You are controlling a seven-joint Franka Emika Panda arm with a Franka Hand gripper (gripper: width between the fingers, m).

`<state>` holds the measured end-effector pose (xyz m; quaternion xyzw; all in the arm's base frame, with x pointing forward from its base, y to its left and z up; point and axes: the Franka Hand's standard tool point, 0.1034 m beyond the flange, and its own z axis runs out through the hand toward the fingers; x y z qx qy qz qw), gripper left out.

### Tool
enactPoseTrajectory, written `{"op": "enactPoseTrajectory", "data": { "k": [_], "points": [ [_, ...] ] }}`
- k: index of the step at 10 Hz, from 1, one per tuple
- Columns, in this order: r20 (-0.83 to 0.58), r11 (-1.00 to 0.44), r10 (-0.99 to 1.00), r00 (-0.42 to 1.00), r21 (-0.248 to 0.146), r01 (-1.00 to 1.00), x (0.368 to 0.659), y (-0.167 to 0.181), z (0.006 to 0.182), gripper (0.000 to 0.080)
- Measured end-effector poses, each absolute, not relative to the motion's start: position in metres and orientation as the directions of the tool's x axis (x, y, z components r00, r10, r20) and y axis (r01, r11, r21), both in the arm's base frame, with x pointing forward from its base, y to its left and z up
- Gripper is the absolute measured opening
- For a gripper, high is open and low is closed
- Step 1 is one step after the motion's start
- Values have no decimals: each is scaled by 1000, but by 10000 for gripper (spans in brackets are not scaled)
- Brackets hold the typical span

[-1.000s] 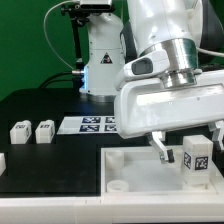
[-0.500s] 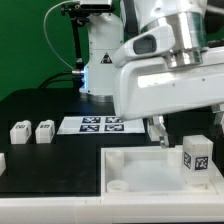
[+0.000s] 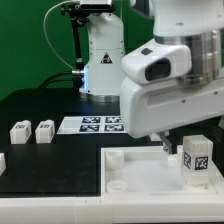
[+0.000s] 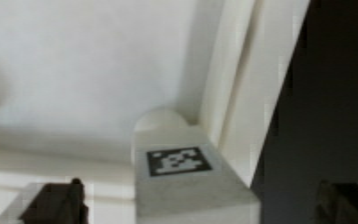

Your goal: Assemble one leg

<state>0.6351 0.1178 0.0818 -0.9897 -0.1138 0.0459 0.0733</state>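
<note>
Though ungripped, leg (image 3: 196, 158) upright; axis vertical

Both views share the leg (image 3: 196, 158) (image 4: 181, 160), wrist view closest.

The small white plastic block-shaped leg (image 3: 195, 157), at the lower right of the exterior view, bears a black-and-white square marker tag (image 4: 179, 161) with a blocky pixel pattern. The large square plastic tray (image 3: 125, 172) is plain white. At the left, two small white plastic blocks (image 3: 17, 131) (image 3: 44, 131) show dark-printed tags. The thin flat marker board (image 3: 95, 125) is white with black square patterns. The table (image 3: 45, 105) is black. The robot arm (image 3: 170, 95) is white; the two-finger gripper (image 4: 199, 208) has black fingertips (image 4: 53, 203).
</note>
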Motion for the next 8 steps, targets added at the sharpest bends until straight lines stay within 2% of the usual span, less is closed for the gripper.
{"op": "enactPoseTrajectory", "data": {
  "k": [3, 5, 6, 7, 8],
  "points": [
    [-45, -964, 225, 973, -152, 216, 635, 119, 76, 649],
    [-57, -979, 146, 988, -155, 136, 635, 120, 76, 377],
    [-71, -988, 57, 996, -148, 46, 635, 120, 75, 377],
    [-88, -988, -61, 994, -138, -73, 635, 118, 75, 299],
    [-103, -975, -172, 980, -127, -185, 635, 118, 75, 299]
  ]
}}
